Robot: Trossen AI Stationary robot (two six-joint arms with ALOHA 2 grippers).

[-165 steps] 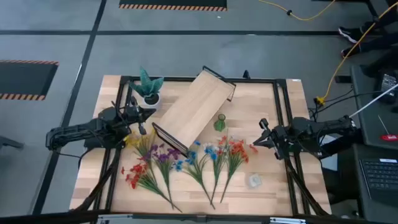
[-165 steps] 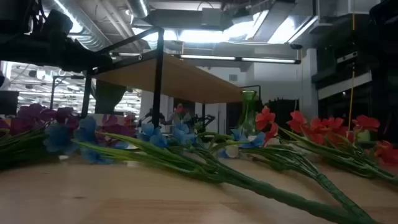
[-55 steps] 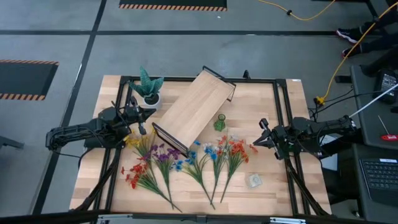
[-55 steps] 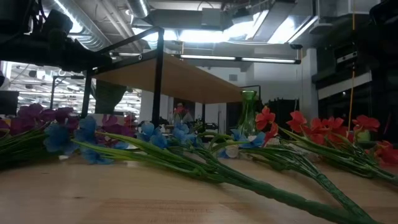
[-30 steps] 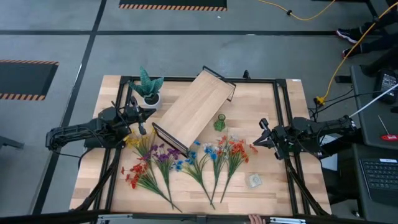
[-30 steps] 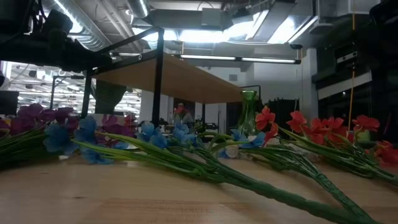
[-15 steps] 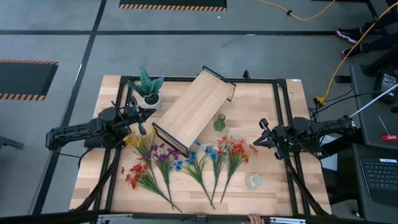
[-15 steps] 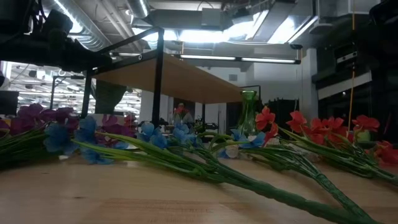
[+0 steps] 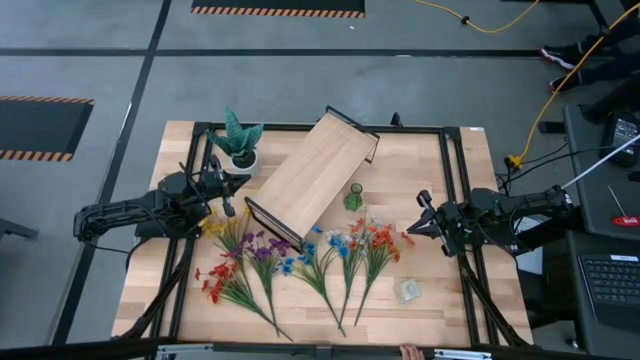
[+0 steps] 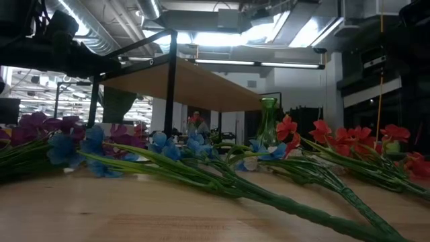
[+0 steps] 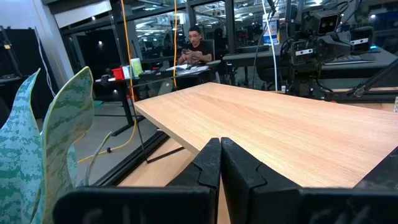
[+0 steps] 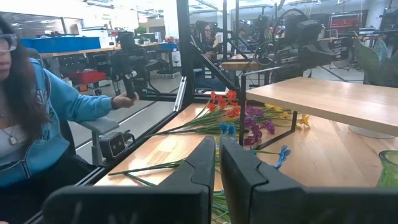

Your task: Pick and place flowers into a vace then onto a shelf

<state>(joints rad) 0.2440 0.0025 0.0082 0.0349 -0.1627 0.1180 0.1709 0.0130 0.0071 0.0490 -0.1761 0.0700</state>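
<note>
Several flower sprigs (image 9: 300, 262) with red, purple, blue and orange blossoms lie fanned out flat on the near half of the table, stems pointing toward the near edge (image 10: 222, 178). The small green vase (image 9: 353, 196) stands upright by the shelf's right side (image 10: 268, 121). The light-wood shelf (image 9: 313, 175) with black frame stands diagonally on its legs at the table's middle (image 11: 280, 134). My left gripper (image 9: 229, 195) hovers shut at the shelf's left side (image 11: 220, 163). My right gripper (image 9: 420, 222) hovers shut just right of the orange-red blossoms (image 12: 217, 160).
A spiky green plant in a white pot (image 9: 240, 143) stands at the far left corner, close to my left gripper. A small clear object (image 9: 409, 290) lies near the right front. A black frame (image 9: 452, 170) borders the table. A person in a blue sleeve (image 12: 56, 112) sits beside the table's near edge.
</note>
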